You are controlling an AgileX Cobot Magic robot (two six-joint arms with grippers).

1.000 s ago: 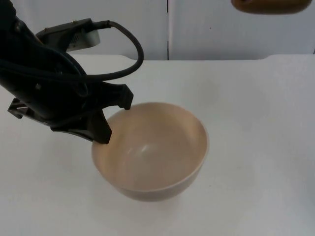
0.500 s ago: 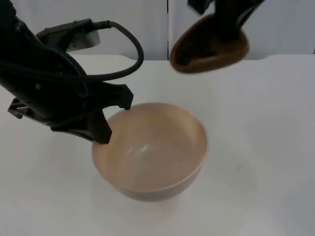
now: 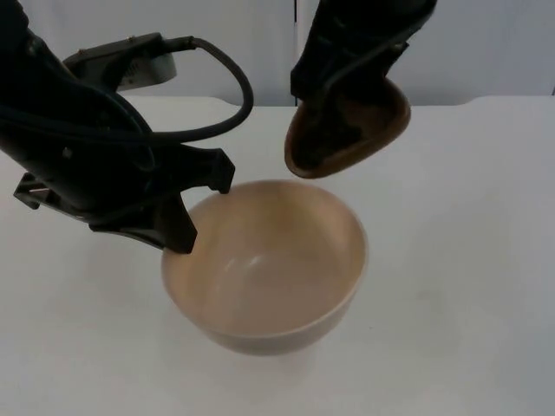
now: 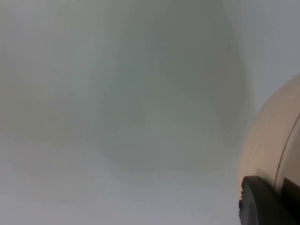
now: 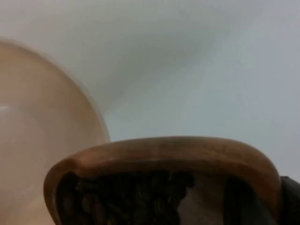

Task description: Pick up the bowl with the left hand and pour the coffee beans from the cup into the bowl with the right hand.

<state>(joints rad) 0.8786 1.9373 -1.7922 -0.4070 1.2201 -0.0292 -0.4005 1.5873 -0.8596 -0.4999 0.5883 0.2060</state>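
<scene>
Bowl [image 3: 264, 264] position first: we see the beige bowl nearest the camera in the top view, upright at the middle of the white table [image 3: 468, 260], its inside bare of beans. We find the left gripper [image 3: 201, 212] clamped on the bowl's left rim, one black finger outside the wall and one at the rim's upper edge. In the left wrist view we see the bowl's outer wall [image 4: 274, 140] with a black fingertip [image 4: 265, 201] pressed against it. Whether the bowl rests on the table or is raised off it, we cannot tell.

Beyond the bowl we see the brown wooden cup [image 3: 347, 130], tilted with its mouth still facing up, above the bowl's far rim. We note the right gripper [image 3: 351, 74] closed around the cup from above. In the right wrist view we see dark coffee beans [image 5: 131, 199] inside the cup [image 5: 164, 154], with the bowl [image 5: 42, 131] just beyond its rim.

Farthest back stands the grey partition wall [image 3: 486, 52].
</scene>
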